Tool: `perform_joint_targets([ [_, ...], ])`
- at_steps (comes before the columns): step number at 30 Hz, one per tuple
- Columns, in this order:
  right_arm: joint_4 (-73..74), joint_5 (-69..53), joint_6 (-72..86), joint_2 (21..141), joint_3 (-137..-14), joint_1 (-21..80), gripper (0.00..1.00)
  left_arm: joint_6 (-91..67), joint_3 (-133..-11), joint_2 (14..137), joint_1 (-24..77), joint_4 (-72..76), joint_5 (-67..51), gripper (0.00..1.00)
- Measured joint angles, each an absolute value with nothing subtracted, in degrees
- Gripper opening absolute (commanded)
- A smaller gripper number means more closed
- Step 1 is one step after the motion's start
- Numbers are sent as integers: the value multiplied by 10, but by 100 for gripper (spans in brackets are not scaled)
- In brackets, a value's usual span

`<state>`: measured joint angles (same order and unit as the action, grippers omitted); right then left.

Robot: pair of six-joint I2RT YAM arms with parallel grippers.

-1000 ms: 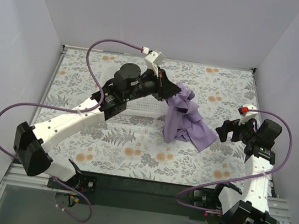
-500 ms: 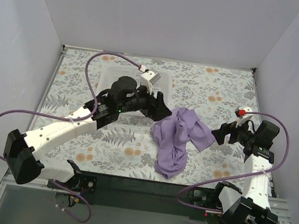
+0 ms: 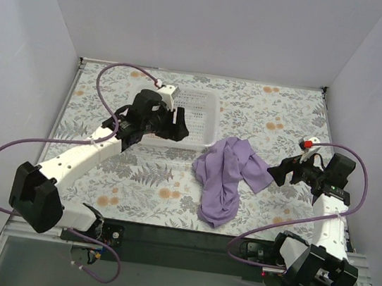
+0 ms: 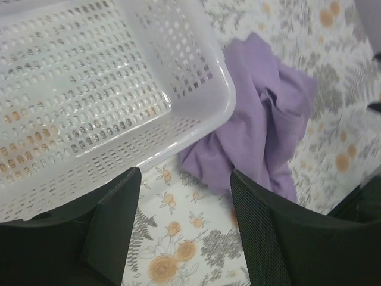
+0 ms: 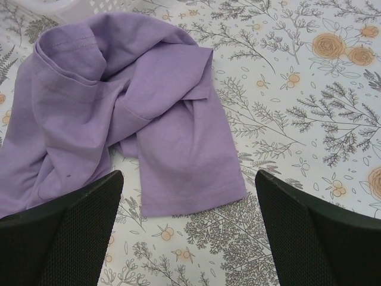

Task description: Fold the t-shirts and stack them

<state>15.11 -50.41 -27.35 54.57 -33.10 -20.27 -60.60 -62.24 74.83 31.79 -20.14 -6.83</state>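
While the left pincer (image 3: 178, 123) hangs above the white mesh basket (image 4: 229, 101), its jaws stand apart with nothing between them: released, both black fingers (image 4: 113, 226) clear of everything. Basket sits ahead of that pincer and to its left, bottom showing through the holes, nothing visible inside. Lavender t-shirt (image 3: 225, 176) lies ahead of the left pincer and to its right, crumpled in a heap on the floral table cover (image 3: 164, 182), one edge right against the basket's near corner; can't tell whether it runs under the rim. Shirt is bunched and twisted, not folded, one long lobe trailing toward the arm bases. Right pincer (image 5: 190, 238) faces the heap from the other side, jaws fully spread, gripping nothing. From it the shirt is straight ahead and slightly left, a hemmed flap just in front of the fingertips, not touching them.
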Motion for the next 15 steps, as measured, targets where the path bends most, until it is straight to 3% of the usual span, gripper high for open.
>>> perform_joint_targets([
  [8,155,-510,-274,558,-331,-202,98,-283,-623,780,322,-236,-176,64],
  [15,160,-512,-275,558,-331,-202,98,-96,-655,850,322,-276,-190,59],
])
